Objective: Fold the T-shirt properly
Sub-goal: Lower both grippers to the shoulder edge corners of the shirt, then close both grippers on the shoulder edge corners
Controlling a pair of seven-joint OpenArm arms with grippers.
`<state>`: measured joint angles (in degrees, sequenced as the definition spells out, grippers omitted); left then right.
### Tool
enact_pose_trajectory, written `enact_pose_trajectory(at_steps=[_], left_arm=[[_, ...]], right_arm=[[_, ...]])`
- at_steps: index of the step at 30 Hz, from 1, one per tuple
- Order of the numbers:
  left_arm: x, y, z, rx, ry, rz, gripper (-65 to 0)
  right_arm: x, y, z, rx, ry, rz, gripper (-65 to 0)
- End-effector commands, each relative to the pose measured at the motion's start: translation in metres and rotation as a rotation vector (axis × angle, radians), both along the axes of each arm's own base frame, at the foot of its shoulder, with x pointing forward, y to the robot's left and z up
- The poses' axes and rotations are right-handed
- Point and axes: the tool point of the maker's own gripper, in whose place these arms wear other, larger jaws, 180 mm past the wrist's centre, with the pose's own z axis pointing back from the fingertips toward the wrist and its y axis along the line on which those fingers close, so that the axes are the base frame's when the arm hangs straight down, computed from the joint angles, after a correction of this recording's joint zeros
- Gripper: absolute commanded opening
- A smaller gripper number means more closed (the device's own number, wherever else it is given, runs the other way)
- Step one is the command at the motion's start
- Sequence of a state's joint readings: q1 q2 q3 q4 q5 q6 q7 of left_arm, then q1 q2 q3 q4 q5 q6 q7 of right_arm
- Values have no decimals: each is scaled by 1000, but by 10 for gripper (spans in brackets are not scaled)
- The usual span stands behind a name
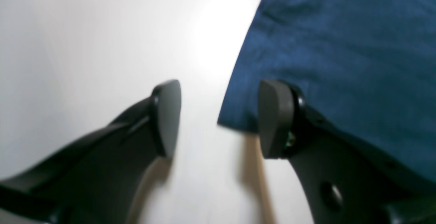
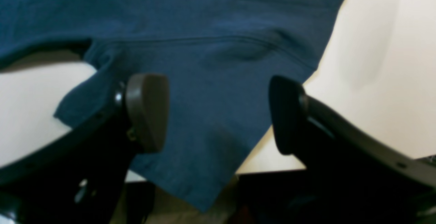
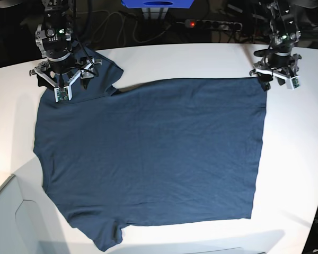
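The dark navy T-shirt (image 3: 148, 153) lies spread flat on the white table (image 3: 302, 159), with its neck end toward the base view's left. My left gripper (image 1: 221, 118) is open, well above the far right hem corner (image 1: 235, 122), which lies between its fingers. In the base view the left gripper (image 3: 265, 80) is at the shirt's upper right corner. My right gripper (image 2: 218, 113) is open above the far sleeve (image 2: 204, 142), with cloth between and under its fingers. In the base view the right gripper (image 3: 62, 80) is at the upper left. The neck label is not visible.
The sleeve end hangs past the table's edge (image 2: 272, 168) in the right wrist view. A power strip with a red light (image 3: 193, 24), cables and a blue object (image 3: 159, 4) lie behind the table. A white box (image 3: 10, 222) stands at the lower left.
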<state>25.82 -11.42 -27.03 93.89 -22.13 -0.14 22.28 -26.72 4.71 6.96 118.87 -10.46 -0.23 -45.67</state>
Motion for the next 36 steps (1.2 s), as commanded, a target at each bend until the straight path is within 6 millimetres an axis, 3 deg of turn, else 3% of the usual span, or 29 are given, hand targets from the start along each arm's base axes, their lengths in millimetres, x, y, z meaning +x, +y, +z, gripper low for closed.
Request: enact_pose_trajectory(at_steps=[1, 5, 14, 23, 32, 36], left_arm=[[7, 4, 7, 14, -32, -1, -305], [8, 5, -1, -1, -21, 12, -305], [1, -18, -14, -31, 16, -38, -310], [-12, -21, -20, -45, 39, -25, -417], [-9, -21, -15, -40, 25, -28, -641], [-9, -21, -15, -40, 25, -29, -650]], right_arm=[[3, 0, 7, -9, -26, 12, -210], [-3, -3, 3, -20, -7, 20, -210], [-9, -6, 1, -34, 5, 32, -210], [-9, -7, 1, -35, 5, 31, -210], [-6, -7, 4, -39, -6, 31, -208], [-4, -15, 5, -68, -4, 49, -209]])
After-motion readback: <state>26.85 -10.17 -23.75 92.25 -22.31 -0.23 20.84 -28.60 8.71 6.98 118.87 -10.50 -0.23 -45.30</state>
